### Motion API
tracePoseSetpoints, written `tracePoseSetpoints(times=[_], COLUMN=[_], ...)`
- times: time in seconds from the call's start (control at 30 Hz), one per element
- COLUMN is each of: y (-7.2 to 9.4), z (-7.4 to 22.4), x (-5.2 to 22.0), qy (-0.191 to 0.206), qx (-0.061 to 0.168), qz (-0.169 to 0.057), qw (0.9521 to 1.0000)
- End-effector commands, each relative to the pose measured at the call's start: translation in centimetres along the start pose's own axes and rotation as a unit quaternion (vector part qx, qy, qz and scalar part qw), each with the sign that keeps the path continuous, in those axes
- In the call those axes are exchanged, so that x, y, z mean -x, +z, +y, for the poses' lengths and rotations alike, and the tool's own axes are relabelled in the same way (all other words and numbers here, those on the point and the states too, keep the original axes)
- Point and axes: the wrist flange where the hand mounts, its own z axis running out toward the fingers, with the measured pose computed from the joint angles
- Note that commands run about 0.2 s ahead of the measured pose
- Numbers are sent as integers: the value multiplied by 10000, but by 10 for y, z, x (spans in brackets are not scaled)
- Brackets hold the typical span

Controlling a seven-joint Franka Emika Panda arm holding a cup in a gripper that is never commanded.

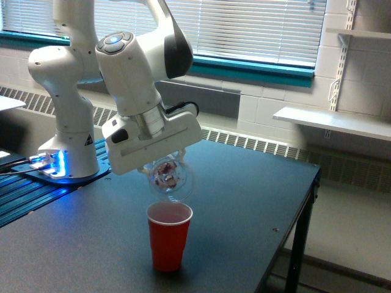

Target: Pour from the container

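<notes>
The arm's base (pixel 67 146) stands at the desk's (pixel 244 183) nine o'clock edge. From it the arm reaches over so that the claw (pixel 164 163) hangs above the middle of the desk, closed on the container (pixel 170 178). The container is tipped steeply, its mouth facing five o'clock and down, apparently so its reddish and pale pieces can slide out. The red cup (pixel 168 236) stands upright directly below, at six o'clock, well placed to catch them.

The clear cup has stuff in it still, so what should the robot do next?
Probably tip the clear cup a little further. Reddish and pale pieces remain inside it, and it hangs tilted in the end effector just above the open red cup, so they should fall in.
</notes>
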Motion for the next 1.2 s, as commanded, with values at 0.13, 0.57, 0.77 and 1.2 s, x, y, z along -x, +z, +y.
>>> tracePoseSetpoints(times=[0.13, 0.57, 0.77, 1.2], y=[12, 1, -8, -12], z=[5, 24, 16, 8], x=[2, -10, -7, -11], qy=[217, 667, 635, 769], qx=[-11, -49, -143, -301], qz=[-350, -443, -494, -714], qw=[9992, 9968, 9967, 9940])
